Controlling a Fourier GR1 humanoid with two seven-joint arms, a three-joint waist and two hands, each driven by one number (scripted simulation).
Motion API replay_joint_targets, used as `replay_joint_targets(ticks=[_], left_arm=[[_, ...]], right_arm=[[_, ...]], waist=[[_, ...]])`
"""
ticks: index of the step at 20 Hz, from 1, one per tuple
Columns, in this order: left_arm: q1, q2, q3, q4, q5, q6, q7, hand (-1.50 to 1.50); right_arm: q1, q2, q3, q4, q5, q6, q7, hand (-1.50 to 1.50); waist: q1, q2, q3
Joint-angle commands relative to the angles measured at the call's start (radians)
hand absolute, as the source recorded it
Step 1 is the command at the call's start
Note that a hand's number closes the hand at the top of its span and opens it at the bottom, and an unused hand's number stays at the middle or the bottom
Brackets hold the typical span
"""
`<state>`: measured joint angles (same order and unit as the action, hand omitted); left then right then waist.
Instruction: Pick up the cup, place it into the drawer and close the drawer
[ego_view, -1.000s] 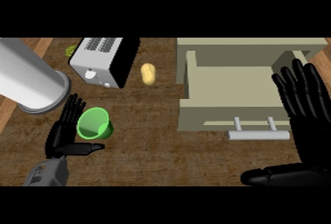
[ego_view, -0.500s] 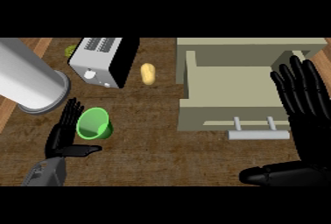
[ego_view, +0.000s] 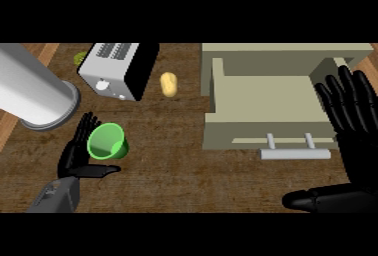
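A green cup stands upright on the wooden counter at the left, its mouth facing up. My left hand is open just left of the cup, fingers straight along its side and thumb stretched below it. The beige drawer stands pulled open at the upper right, nothing inside, with a pale bar handle on its front. My right hand is open over the drawer's right edge, fingers straight and pointing away from me.
A large silver cylinder stands at the far left. A toaster stands at the top, with a yellow food item beside it. Bare wood counter spans the front middle.
My left hand has moved slightly closer to the cup. The cup and the drawer look the same, and my right hand has moved slightly to the right.
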<state>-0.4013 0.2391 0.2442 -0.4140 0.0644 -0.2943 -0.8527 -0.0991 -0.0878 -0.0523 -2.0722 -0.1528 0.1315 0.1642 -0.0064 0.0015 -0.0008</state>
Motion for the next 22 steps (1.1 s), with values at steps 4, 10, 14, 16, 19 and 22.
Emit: replay_joint_targets(ticks=[4,10,14,16,19,22], left_arm=[[-0.084,-0.002,0.027,0.128,0.02,-0.05,-0.053,-1.5],[-0.13,-0.033,0.033,0.172,0.029,-0.074,-0.058,-1.5],[-0.064,0.008,0.01,0.132,0.031,-0.232,-0.073,-1.5],[-0.084,-0.047,0.013,0.157,0.031,-0.197,-0.101,-1.5],[-0.061,-0.061,0.003,0.136,0.035,-0.255,-0.121,1.5],[-0.058,-0.038,0.012,0.13,0.046,-0.29,-0.143,1.5]], right_arm=[[-0.007,-0.005,-0.01,0.023,-0.016,0.02,-0.029,-1.5],[0.0,0.01,0.012,-0.023,-0.017,-0.007,0.035,-1.5],[-0.032,0.003,0.006,-0.009,-0.006,-0.017,0.044,-1.5],[0.034,-0.014,-0.011,-0.023,-0.031,0.029,0.0,-1.5],[0.01,0.035,0.056,-0.041,0.02,-0.025,0.039,-1.5],[0.058,0.019,0.039,-0.108,-0.013,-0.007,0.054,-1.5]], waist=[[-0.006,0.002,0.0],[-0.013,0.004,-0.001],[0.0,0.001,0.0],[-0.012,0.004,-0.001],[-0.006,0.003,-0.001],[-0.015,0.002,-0.002]])
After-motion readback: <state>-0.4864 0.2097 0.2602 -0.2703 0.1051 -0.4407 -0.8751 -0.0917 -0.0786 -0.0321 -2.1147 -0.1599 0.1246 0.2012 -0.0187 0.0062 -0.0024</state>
